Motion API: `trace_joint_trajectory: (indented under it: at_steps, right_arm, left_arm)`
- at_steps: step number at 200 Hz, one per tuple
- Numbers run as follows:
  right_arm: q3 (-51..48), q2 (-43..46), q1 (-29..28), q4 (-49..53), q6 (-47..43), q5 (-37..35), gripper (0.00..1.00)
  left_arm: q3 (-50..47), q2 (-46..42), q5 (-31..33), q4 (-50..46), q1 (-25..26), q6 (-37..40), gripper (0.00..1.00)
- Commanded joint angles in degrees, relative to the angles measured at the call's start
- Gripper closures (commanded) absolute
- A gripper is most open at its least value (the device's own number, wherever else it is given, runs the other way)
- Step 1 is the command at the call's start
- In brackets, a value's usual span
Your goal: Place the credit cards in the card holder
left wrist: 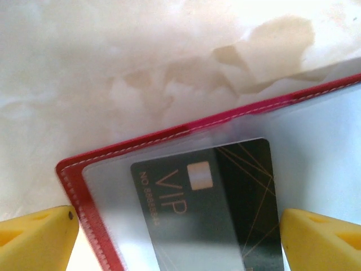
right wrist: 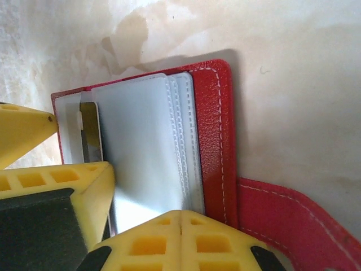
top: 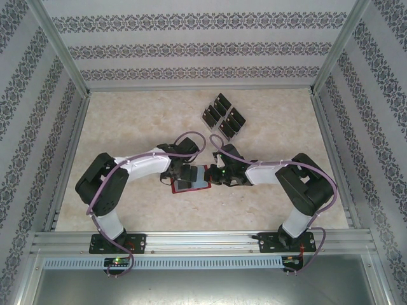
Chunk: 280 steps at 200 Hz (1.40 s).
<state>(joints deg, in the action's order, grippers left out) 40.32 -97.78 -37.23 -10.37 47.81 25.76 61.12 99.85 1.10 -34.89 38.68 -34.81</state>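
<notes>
The red card holder [top: 191,187] lies open on the table between both arms. My left gripper [left wrist: 177,243] is open, its yellow fingertips [left wrist: 34,237] set wide on either side of a black VIP credit card [left wrist: 225,186] that sits partly under a clear sleeve of the card holder [left wrist: 73,180]. My right gripper [right wrist: 180,217] is shut, its tips resting on the clear sleeves near the right edge of the card holder [right wrist: 217,130]. The same card [right wrist: 90,138] peeks out at the left there. Several more credit cards [top: 224,116] stand at the back.
The remaining cards sit in a clear slotted rack [top: 215,108] behind the arms, right of centre. The holder's snap tab [right wrist: 282,220] sticks out to the right on the beige table [top: 127,127]. Metal rails and patterned walls enclose the table.
</notes>
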Motion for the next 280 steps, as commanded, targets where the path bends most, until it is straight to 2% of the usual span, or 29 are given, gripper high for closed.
trace_joint_trajectory:
  at_steps: [1,138,198,216,252,280]
  right_arm:
    - [-0.5,-1.57,0.63,0.88,0.35,-1.94,1.0]
    - [0.5,-1.2,0.58,0.98,0.23,-0.41,1.0]
    - [5.23,3.56,0.18,5.44,-2.26,2.81,1.0]
    - [6.32,4.53,0.15,7.42,-2.96,2.49,0.95]
    - [8.74,3.9,0.0,11.58,-4.79,1.14,0.76]
    - [10.34,2.52,-0.76,14.09,-5.95,-0.2,0.73]
  left_arm:
    - [-1.09,-1.83,3.01,-5.4,0.44,2.35,0.08]
    - [-5.27,-6.28,5.84,-3.98,-1.5,0.53,0.07]
    - [-6.9,-14.19,4.75,-0.83,-2.9,-1.44,0.06]
    - [-8.67,-16.39,3.39,0.38,-4.15,-2.34,0.06]
    - [-12.52,-18.07,3.02,0.95,-5.59,-2.96,0.06]
    - [-16.13,-18.3,2.59,2.36,-6.79,-3.33,0.06]
